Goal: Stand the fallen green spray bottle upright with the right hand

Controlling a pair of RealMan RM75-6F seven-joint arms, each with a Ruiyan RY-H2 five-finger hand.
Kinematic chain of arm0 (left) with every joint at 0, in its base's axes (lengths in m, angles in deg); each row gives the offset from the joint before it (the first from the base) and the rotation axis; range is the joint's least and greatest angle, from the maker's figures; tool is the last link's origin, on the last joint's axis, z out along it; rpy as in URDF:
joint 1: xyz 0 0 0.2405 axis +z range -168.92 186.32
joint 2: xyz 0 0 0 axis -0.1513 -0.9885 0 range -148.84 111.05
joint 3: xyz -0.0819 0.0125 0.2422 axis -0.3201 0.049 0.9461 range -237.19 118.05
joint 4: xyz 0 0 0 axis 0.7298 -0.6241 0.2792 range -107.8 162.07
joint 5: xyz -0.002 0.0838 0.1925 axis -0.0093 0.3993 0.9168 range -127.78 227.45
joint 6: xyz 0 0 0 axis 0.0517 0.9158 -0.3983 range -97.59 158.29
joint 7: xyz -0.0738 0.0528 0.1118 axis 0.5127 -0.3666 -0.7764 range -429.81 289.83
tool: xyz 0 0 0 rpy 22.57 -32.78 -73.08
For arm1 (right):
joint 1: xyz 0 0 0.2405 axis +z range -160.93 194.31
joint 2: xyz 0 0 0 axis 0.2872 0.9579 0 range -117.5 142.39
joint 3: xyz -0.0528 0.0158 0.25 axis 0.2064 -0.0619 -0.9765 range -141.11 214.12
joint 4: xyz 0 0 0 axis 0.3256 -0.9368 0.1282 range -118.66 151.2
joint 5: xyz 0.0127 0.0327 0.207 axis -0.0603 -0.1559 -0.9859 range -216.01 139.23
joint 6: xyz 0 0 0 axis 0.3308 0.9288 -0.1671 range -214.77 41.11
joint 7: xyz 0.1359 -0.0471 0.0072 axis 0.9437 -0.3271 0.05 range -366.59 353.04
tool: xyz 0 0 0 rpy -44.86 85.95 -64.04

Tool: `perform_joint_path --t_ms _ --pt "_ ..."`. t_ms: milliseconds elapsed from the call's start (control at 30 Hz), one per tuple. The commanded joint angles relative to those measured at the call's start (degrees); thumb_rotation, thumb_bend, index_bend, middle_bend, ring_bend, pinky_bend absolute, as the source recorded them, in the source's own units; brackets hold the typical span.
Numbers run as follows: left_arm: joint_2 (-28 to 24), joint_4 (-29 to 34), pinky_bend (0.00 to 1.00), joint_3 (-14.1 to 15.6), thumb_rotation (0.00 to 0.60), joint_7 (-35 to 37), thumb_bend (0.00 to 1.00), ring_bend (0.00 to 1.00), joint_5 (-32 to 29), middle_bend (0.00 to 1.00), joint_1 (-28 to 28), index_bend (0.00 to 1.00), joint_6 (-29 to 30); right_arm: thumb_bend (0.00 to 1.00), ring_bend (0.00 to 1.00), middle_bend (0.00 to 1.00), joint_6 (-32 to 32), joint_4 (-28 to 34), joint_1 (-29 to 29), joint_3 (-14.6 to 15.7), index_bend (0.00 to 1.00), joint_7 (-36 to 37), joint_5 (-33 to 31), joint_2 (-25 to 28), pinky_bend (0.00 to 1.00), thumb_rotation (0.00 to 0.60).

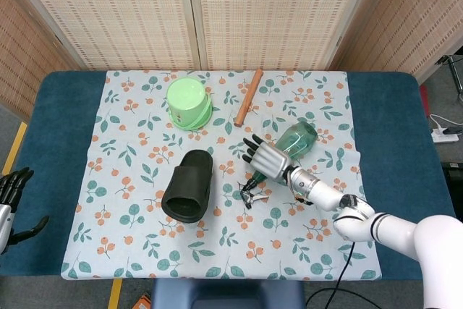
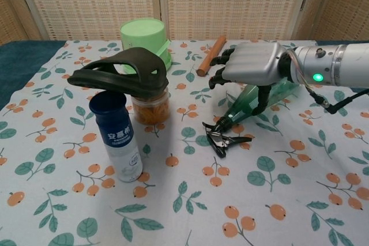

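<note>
The green spray bottle (image 1: 296, 140) lies on its side on the floral cloth, its black trigger head (image 1: 249, 193) pointing toward the front left. In the chest view the bottle (image 2: 249, 101) slants down to the trigger (image 2: 222, 137). My right hand (image 1: 265, 157) hovers over the bottle's tapering neck, fingers spread and arched down on both sides of it (image 2: 251, 64); a firm grip does not show. My left hand (image 1: 10, 199) hangs off the table's front left corner, fingers apart and holding nothing.
An upturned light green cup (image 1: 189, 103) and a wooden stick (image 1: 248, 97) lie at the back of the cloth. A dark slipper (image 1: 189, 185) sits left of the bottle. The chest view shows a blue-capped white bottle (image 2: 119, 140) and a jar (image 2: 151, 109) under the slipper.
</note>
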Motion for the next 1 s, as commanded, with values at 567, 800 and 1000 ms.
perform_joint_path --t_ms 567,800,1000 --pt "-0.39 0.36 0.0 0.28 0.6 1.3 0.22 0.0 0.86 0.01 0.29 0.03 0.87 0.0 0.13 0.32 4.39 -5.24 0.5 2.96 0.35 -0.18 1.58 -5.56 0.23 0.6" --pt "-0.49 0.32 0.0 0.32 0.6 1.74 0.22 0.0 0.77 0.01 0.23 0.03 0.6 0.0 0.19 0.38 5.51 -7.52 0.31 4.11 0.45 0.77 2.2 -6.86 0.27 0.6" --pt "-0.57 0.53 0.0 0.27 0.6 1.73 0.22 0.0 0.75 0.01 0.21 0.03 0.6 0.0 0.2 0.39 6.0 -8.99 0.04 4.97 0.46 1.78 2.42 -7.53 0.3 0.6"
